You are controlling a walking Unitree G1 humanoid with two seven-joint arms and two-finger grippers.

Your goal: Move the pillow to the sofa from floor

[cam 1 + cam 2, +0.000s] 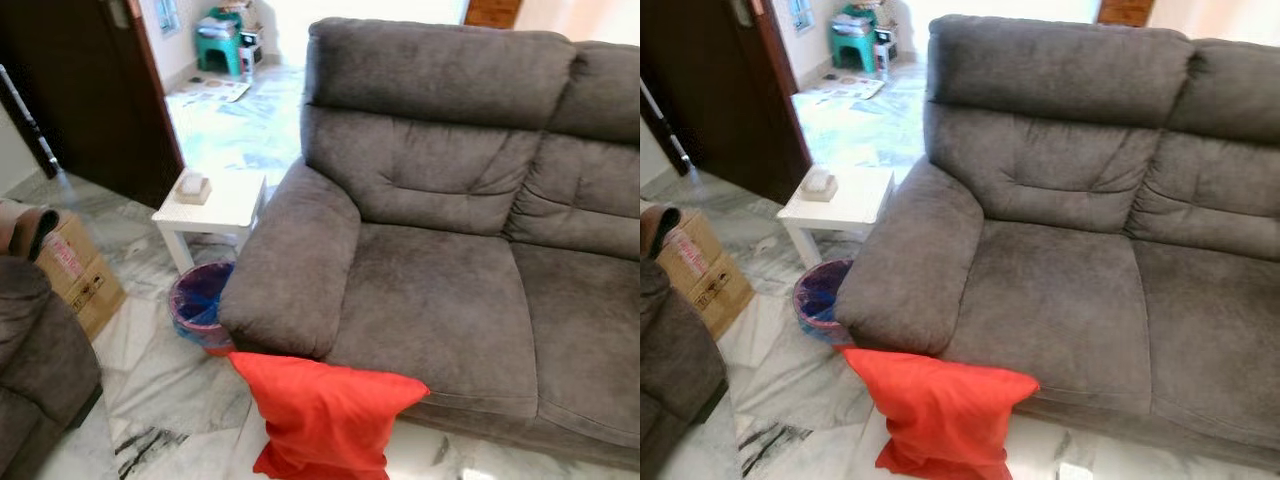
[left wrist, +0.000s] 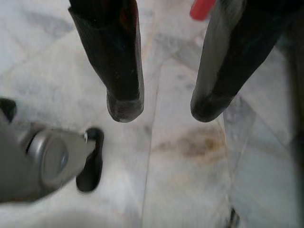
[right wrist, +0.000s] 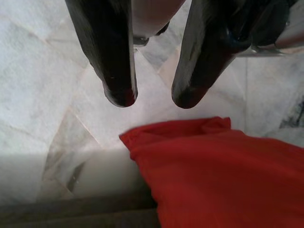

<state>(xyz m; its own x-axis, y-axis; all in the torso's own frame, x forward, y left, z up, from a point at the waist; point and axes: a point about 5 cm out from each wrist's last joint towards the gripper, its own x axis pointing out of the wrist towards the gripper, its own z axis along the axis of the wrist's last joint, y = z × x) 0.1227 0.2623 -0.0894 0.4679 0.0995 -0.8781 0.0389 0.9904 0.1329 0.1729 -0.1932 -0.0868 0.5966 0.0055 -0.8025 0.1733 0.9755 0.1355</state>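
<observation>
A red pillow [image 1: 325,410] stands on the marble floor, leaning against the front of the grey sofa [image 1: 440,300] just below its left armrest [image 1: 290,265]. The right wrist view looks down on one corner of the pillow [image 3: 213,166], with my right gripper [image 3: 152,97] open a little above it and nothing between its fingers. My left gripper [image 2: 164,111] is open over bare floor tiles, and a scrap of red [image 2: 202,8] shows beyond its fingertips.
A small white side table [image 1: 215,210] with a tissue box [image 1: 192,187] stands left of the armrest, a blue-lined bin [image 1: 200,305] beside it. A cardboard box [image 1: 80,275] and another dark seat [image 1: 35,370] lie at far left. A robot foot [image 2: 47,159] is underneath the left gripper.
</observation>
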